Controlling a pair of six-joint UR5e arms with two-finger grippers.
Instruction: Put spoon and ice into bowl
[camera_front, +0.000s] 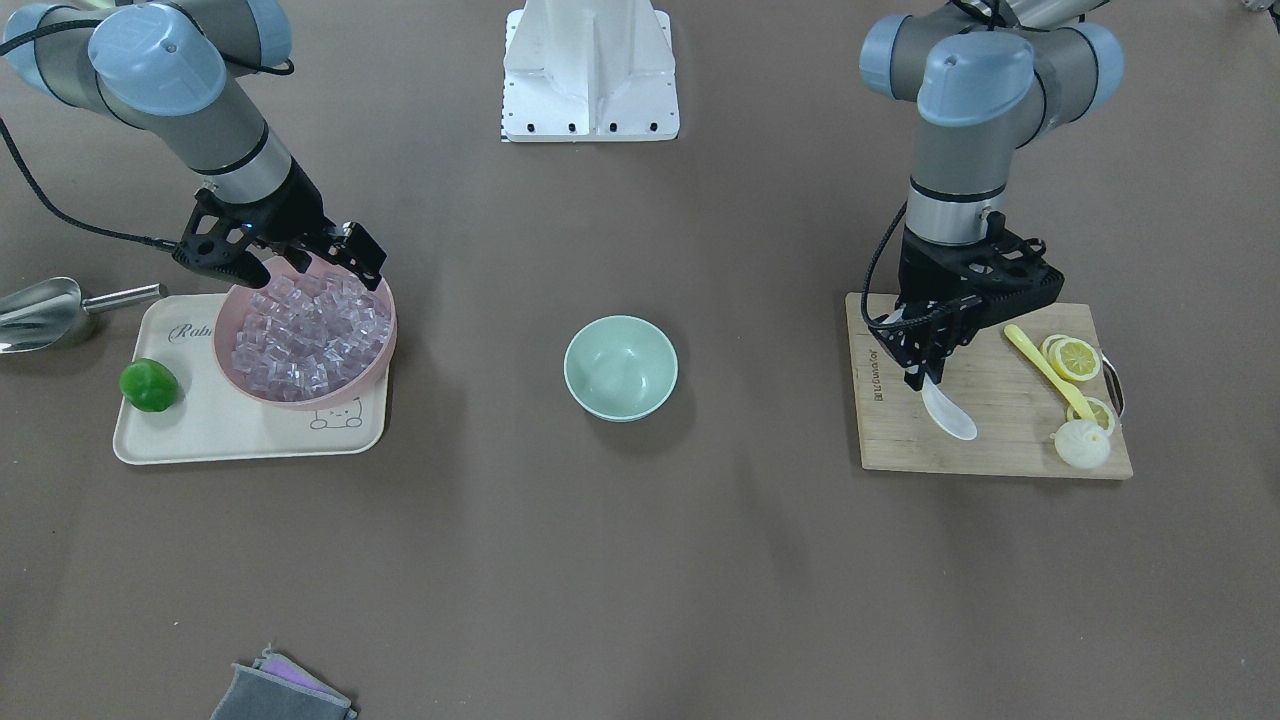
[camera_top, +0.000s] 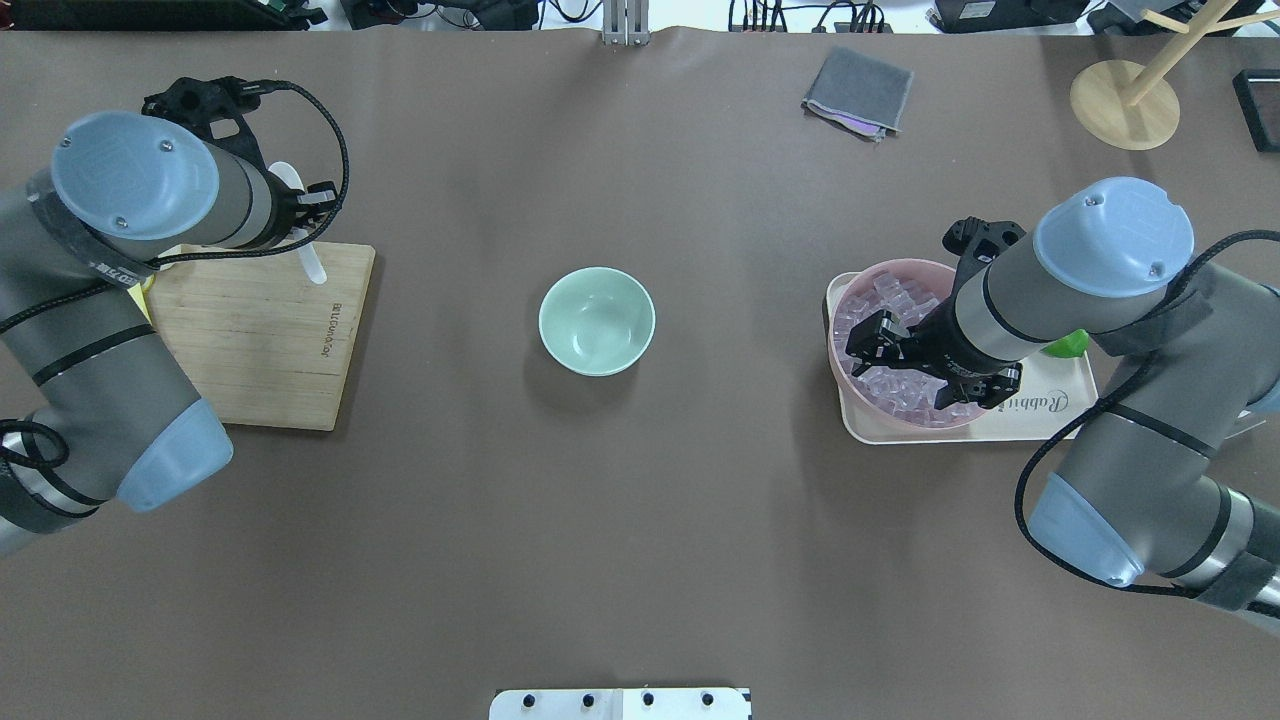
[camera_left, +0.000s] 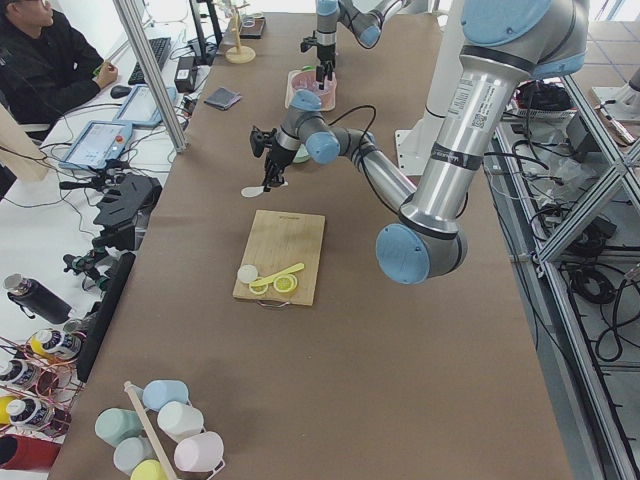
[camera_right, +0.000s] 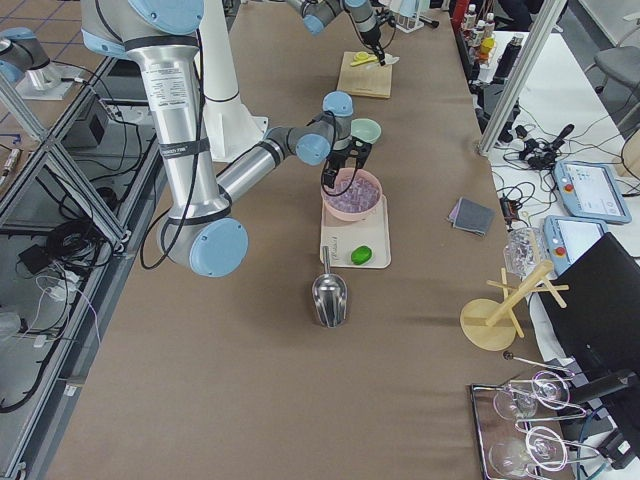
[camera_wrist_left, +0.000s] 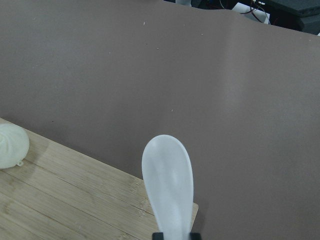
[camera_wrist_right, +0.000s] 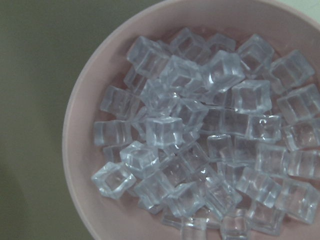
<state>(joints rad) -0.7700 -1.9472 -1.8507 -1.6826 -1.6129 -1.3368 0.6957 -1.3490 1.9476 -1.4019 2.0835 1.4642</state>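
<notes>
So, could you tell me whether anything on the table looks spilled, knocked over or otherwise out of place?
Nothing stands out: the ice sits wholly inside the pink bowl, the mint-green bowl is upright and empty, and the left gripper holds the spoon near the cutting board.

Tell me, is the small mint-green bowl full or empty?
Empty: the small round mint-green bowl shows only its bare, smooth inside in both top views.

The spoon (camera_front: 950, 410), glossy white, hangs at the right of the front-facing frame. Its short handle is pinched in the left claw (camera_front: 925, 368), with the oval scoop tilted down above the wooden board (camera_front: 1000, 440). The mint-green bowl (camera_front: 620, 365) sits upright and empty at the centre of the desk (camera_front: 640, 560). The ice (camera_wrist_right: 162, 131), clear glassy cubes, lies heaped in the pink bowl (camera_front: 385, 362) at the left.
</notes>
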